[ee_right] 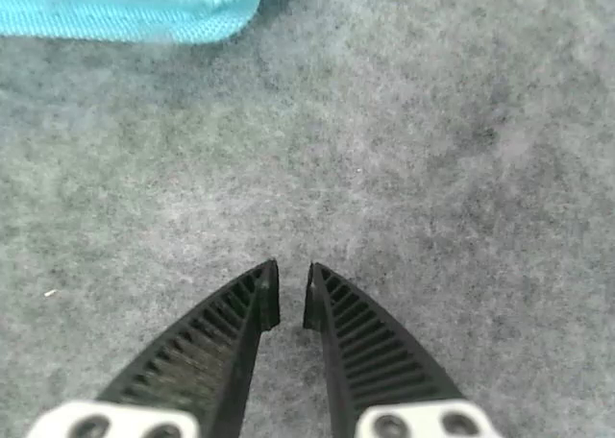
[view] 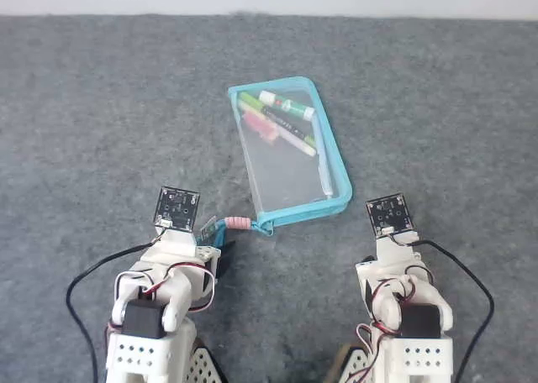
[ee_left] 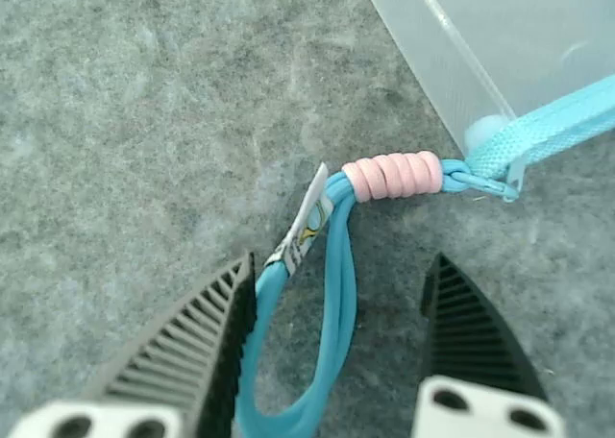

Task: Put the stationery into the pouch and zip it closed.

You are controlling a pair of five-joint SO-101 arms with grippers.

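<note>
The clear pouch [view: 290, 160] with a teal zip edge lies flat mid-table. Inside it, bunched at the far end, are a green-and-white marker [view: 286, 105], a pink highlighter [view: 261, 124] and pens [view: 291, 136]. The zip slider [ee_left: 509, 181] sits at the pouch's near-left corner [view: 263, 226]. A pink-beaded pull [ee_left: 392, 175] with a teal cord loop [ee_left: 332, 294] trails from it. My left gripper [ee_left: 341, 289] is open around that loop, and the cord rests against one finger [ee_left: 226, 313]. My right gripper [ee_right: 291, 294] is shut on nothing, over bare mat just near the pouch's near-right corner [ee_right: 125, 6].
Grey felt mat [view: 101, 114] covers the whole table, with wide free room left, right and beyond the pouch. Both arm bases [view: 151, 333] stand at the near edge with cables looping beside them.
</note>
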